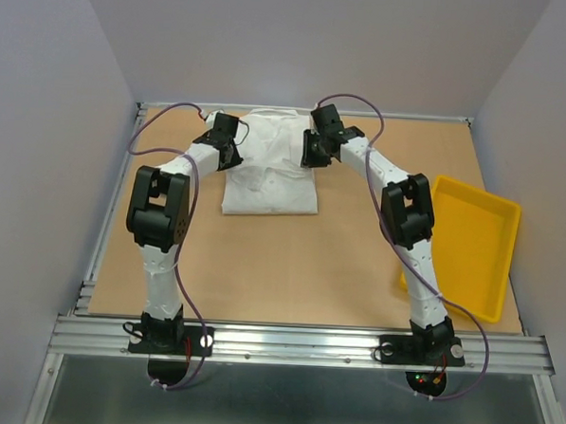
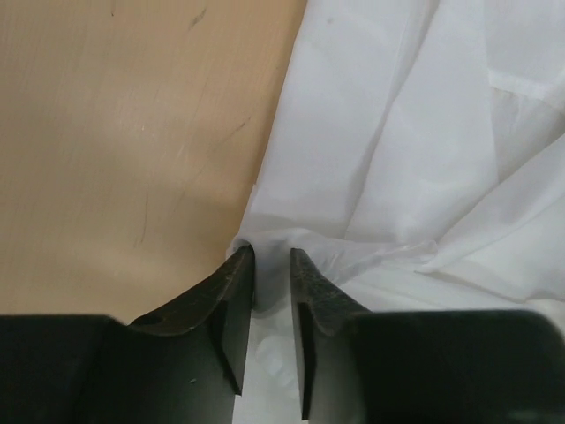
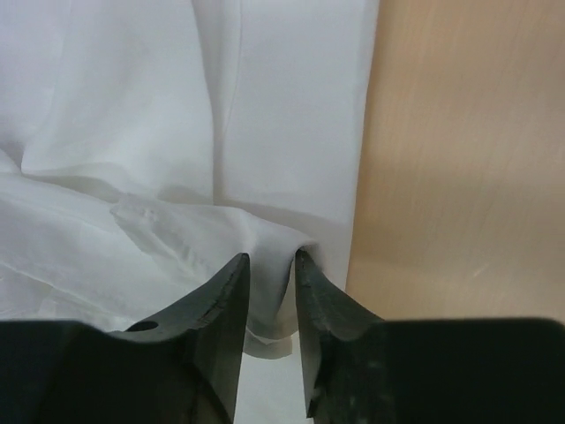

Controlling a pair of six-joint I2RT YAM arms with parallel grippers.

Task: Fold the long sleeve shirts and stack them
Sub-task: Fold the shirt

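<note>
Left end effector (image 2: 272,256), right end effector (image 3: 272,258): jaws slightly parted, white shirt (image 1: 270,185) fold between (both sides).

Tan table (image 1: 289,269) has a folded white shirt (image 1: 269,178) at the back, yellow tray (image 1: 466,245) on the right edge.

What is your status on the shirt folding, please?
Left gripper and right gripper: jaws slightly parted, cloth edge between each. White long sleeve shirt partly folded, far centre of table. Yellow tray off right, nothing blocking.
</note>
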